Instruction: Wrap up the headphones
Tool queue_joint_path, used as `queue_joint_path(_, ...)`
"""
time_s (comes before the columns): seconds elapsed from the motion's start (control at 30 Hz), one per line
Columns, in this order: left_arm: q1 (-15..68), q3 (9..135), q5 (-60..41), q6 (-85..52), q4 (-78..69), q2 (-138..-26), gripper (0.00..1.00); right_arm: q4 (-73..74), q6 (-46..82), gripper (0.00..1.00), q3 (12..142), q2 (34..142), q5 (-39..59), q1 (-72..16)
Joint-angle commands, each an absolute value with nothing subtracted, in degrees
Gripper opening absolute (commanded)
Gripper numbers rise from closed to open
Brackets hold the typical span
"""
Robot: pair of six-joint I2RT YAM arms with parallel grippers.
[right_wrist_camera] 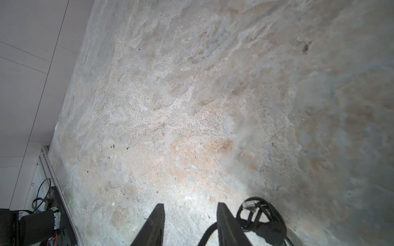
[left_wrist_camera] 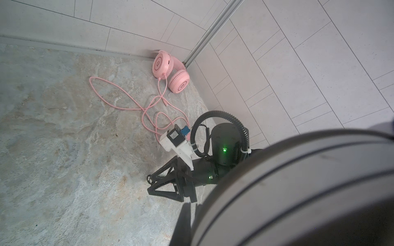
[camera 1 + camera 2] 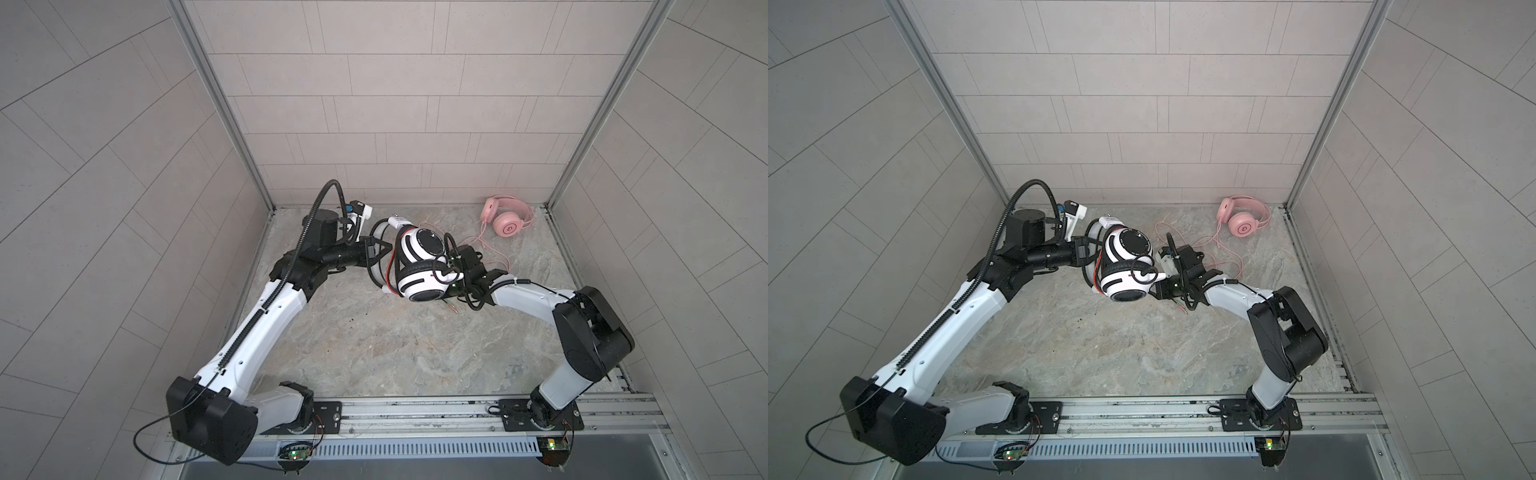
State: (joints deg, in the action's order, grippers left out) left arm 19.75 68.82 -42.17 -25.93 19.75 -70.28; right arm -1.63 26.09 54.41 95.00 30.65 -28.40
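Well, nearest me, along the bottom of both top views, the two arms rise off a grey metal rail (image 3: 415,409). They bend in toward the middle of the mottled grey-and-tan stone tabletop (image 3: 374,353).

At centre frame the white headphones with black headband and pads (image 3: 409,286) are up off the table, between the two tools. The left gripper (image 3: 379,249) is on their left side, at the headband. The right gripper (image 1: 189,204) sits just to the right of the lower ear cup.

The left gripper is clamped tight on the headband. A blurred grey-and-black curve of the headset fills the lower right of its wrist view.

The right gripper's two black fingers (image 1: 158,223) stand partway apart. Only bare tabletop and a strand of black cord show between them, so it has hold of nothing. A bundle of the black-and-red cord (image 1: 266,231) hangs right beside one finger, outside the gap. Whether it touches I cannot tell. In the top views the red strand runs along the headband.

Farther back, at the upper right of the top views, the all-pink plastic headphones (image 3: 508,218) lie by the back corner. They are well apart from both grippers. Their thin pink cord (image 2: 144,109) trails loose across the table toward the right arm's wrist.
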Motion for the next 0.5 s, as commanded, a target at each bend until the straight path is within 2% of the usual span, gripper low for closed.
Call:
queue_joint_path(0.0,19.48,73.88,-43.65,-27.69,19.91,-69.57,0.00,1.10,26.84,0.46,54.49,96.01,31.53,-29.40)
queue_joint_path(0.23,18.91,79.56,-39.22,-30.67,26.05,-71.31,0.00,0.51,25.28,0.60,53.48,96.37,31.16,-29.90)
queue_joint_path(0.47,18.41,83.48,-39.11,-31.96,28.83,-73.20,0.00,-4.88,20.18,0.63,53.44,94.20,28.35,-29.73)
